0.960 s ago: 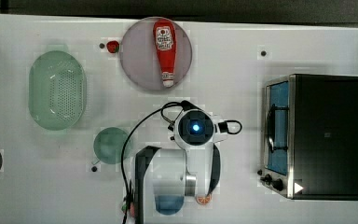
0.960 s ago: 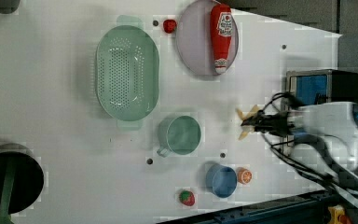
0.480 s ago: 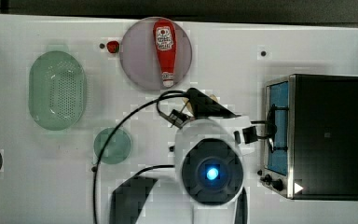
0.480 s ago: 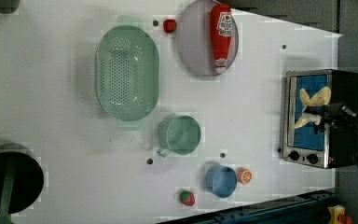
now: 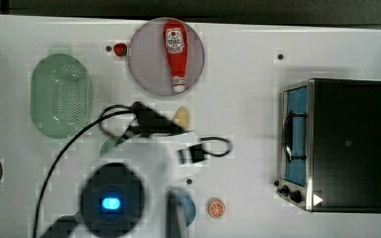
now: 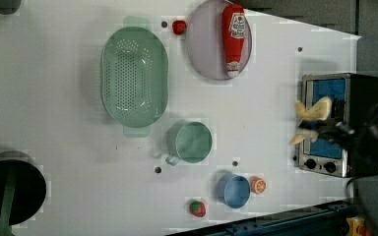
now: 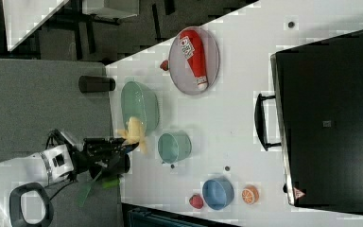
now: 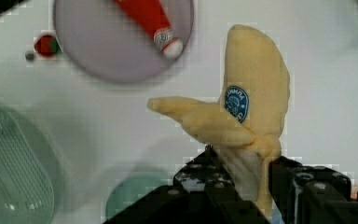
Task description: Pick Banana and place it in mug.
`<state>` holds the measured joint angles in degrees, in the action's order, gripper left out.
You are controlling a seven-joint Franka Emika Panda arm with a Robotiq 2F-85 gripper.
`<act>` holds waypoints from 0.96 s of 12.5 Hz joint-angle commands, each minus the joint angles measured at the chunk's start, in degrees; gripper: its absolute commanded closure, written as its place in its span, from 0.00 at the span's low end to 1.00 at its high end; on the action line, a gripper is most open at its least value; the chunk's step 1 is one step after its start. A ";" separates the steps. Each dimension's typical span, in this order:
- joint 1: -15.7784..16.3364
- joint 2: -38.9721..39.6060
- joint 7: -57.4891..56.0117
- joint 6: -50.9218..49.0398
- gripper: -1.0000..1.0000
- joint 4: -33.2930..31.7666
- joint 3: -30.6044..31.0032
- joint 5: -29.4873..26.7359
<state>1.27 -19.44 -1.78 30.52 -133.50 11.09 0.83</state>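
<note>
Top view: big white table [image 5: 238, 59] w/ a black oven [image 5: 347, 144] far off to the top view's right of the gripper [image 5: 176, 124]. The white arm [image 5: 144, 168] hangs high over the table and hides part of it. A pale green basket [image 5: 59, 94] sits on the top view's left of the gripper. A purple plate [image 5: 151, 64] w/ a red ketchup bottle [image 5: 175, 52] on it lies just past the gripper tip. The green mug [image 5: 110, 145] peeks out from under the arm, close by the gripper but not under the tip.

Left view: mug [image 6: 191, 142] is well apart from the gripper [image 6: 315, 129], w/ nothing in it. A blue cup [image 6: 235, 190], an orange slice [image 6: 258, 185] and a strawberry [image 6: 197, 208] sit near the table's edge.

Wrist view: gripper [image 8: 242, 186] is clamped on the banana [image 8: 254, 93], at its lower end. The banana sticks up out of the jaws, up in the air, w/ a blue sticker [image 8: 236, 103] on it and a peel flap [image 8: 200, 116] out to one side.
</note>
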 commanded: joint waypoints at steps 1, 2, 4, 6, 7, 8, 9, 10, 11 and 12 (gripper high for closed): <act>2.57 3.94 19.64 -1.06 0.72 -0.42 8.16 -0.99; 2.61 5.45 23.06 -0.78 0.72 -0.41 9.80 -1.25; 2.63 9.44 27.88 1.99 0.72 -0.47 12.11 -2.22; 2.64 14.46 28.33 8.07 0.72 -0.55 13.40 -2.91; 2.64 17.03 28.34 10.72 0.72 -0.73 13.74 -2.91; 2.64 19.61 28.38 13.40 0.72 -0.98 13.92 -2.91; 2.64 21.94 28.37 16.10 0.72 -1.21 13.93 -2.91; 2.60 23.97 28.38 17.83 0.72 -1.35 13.73 -2.87; 2.58 25.45 28.38 18.84 0.72 -1.42 13.33 -2.68; 2.58 26.36 28.37 18.95 0.68 -1.52 12.98 -2.52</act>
<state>4.16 8.81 23.37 47.08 -136.30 23.46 -2.37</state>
